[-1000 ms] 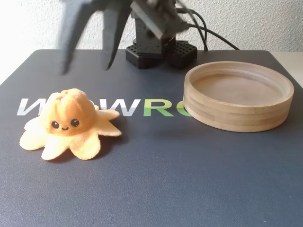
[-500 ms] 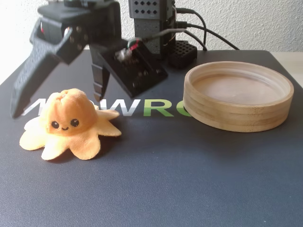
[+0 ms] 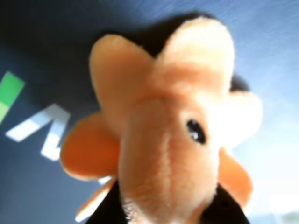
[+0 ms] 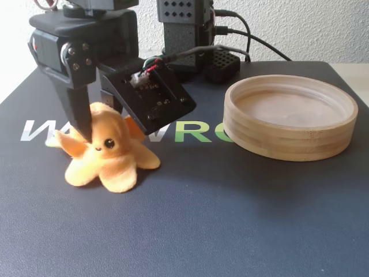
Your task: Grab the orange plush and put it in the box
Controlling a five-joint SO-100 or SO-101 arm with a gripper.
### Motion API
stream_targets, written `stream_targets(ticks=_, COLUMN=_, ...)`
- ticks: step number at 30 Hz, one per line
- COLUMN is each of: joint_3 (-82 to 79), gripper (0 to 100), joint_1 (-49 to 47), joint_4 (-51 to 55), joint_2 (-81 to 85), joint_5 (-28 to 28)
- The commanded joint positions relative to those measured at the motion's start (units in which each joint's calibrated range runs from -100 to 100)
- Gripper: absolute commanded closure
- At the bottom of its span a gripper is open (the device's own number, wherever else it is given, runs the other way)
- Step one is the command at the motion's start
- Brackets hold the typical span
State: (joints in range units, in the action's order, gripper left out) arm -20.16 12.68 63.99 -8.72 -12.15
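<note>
The orange plush (image 4: 109,158) sits on the dark mat at the left in the fixed view, tentacles spread flat and its face toward the camera. My gripper (image 4: 102,122) comes down from above, with its black fingers on either side of the domed head, pressed against it. In the wrist view the plush (image 3: 163,140) fills the frame, its head squeezed narrow between the dark fingers of my gripper (image 3: 166,212) at the bottom edge. The plush still rests on the mat. The box (image 4: 288,141), a round light-wood tray, stands empty to the right, apart from the plush.
The dark mat (image 4: 230,219) bears white and green lettering (image 4: 190,131) behind the plush. The arm's black base (image 4: 181,34) and its cables (image 4: 253,43) stand at the back, near the box's far left side. A pale wall lies behind.
</note>
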Motion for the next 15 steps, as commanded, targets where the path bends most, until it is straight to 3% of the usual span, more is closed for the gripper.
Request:
stream_targets(ticks=1, joint_3=5.75, gripper=97, joint_1=-4.64, joint_4=2.61, joint_2=4.00, joint_5=0.16)
stream_targets(ticks=6, joint_3=9.64, gripper=97, joint_1=-14.36, joint_4=9.39, joint_2=12.51, joint_5=-1.57)
stream_targets(ticks=15, joint_3=6.83, gripper=97, joint_1=-36.55, joint_4=16.96, joint_2=19.77, joint_5=-16.57)
